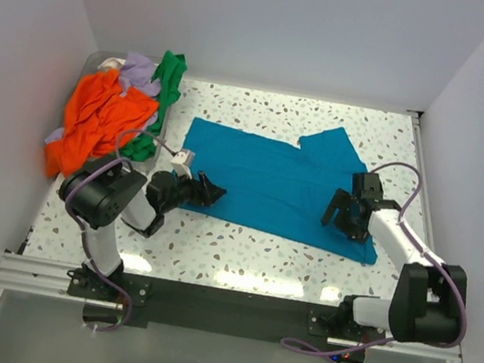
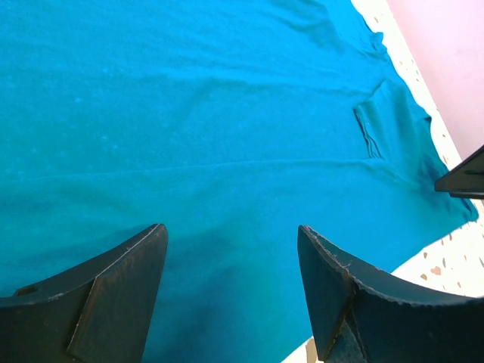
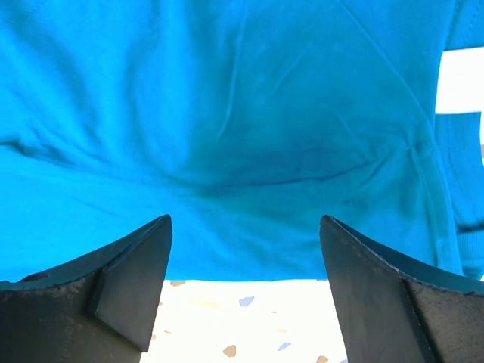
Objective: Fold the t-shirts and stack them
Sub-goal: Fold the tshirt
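The large teal t-shirt [image 1: 279, 183] lies spread flat across the middle of the speckled table. My left gripper [image 1: 208, 192] hovers low over its near left edge, open, with only teal cloth [image 2: 227, 113] under the gap [image 2: 231, 249]. My right gripper [image 1: 344, 214] is over the shirt's right part, also open. In the right wrist view its jaws [image 3: 246, 234] straddle the shirt's hem [image 3: 242, 268], with bare table below. The orange shirt [image 1: 100, 118], the lavender one [image 1: 137, 73] and the green one [image 1: 171, 74] are bunched in a pile at the back left.
White walls [image 1: 276, 21] close in the table at the back and both sides. A metal rail [image 1: 223, 303] runs along the near edge between the arm bases. The tip of my right gripper [image 2: 463, 178] shows at the right edge of the left wrist view.
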Robot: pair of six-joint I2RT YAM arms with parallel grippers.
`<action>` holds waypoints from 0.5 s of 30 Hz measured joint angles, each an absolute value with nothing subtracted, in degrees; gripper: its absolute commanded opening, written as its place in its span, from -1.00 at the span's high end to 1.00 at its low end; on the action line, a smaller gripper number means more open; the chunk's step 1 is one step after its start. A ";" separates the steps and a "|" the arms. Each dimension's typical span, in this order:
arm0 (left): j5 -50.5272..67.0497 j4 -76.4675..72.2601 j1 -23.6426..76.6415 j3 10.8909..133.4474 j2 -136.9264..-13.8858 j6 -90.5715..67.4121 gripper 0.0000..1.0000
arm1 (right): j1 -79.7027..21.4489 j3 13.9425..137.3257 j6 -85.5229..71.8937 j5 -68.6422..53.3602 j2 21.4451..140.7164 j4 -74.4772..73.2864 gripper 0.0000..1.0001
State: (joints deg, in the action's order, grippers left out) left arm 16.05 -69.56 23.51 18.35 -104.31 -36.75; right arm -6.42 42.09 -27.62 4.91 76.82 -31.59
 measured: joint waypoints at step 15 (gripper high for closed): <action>15.64 -57.87 24.58 17.61 -95.68 -36.58 -0.51 | -10.07 45.93 -27.24 -1.67 74.54 -28.91 -0.63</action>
